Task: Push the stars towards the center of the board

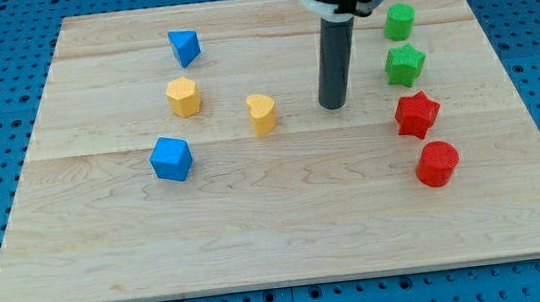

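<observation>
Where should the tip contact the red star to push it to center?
No gripper, so push, not grip. Put my tip on the red star's right face and push toward the view's left. It sits at the board's right, with the green star above and red cylinder below.

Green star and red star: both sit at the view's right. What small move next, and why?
Probably carry my tip around to the right of the green star. My tip stands left of it, on the centre side, not touching; a leftward push needs it on the far side. The red star waits below.
</observation>
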You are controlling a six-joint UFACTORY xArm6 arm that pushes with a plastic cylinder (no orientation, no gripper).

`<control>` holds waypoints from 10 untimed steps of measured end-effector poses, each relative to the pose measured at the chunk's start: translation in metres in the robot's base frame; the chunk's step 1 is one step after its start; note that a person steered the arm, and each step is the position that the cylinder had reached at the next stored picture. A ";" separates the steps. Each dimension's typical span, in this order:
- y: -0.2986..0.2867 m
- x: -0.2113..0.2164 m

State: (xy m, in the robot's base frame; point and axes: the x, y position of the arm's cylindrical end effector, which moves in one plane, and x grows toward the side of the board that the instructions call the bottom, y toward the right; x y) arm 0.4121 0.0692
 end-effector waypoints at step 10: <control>0.140 -0.041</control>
State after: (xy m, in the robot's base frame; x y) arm 0.3712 0.2095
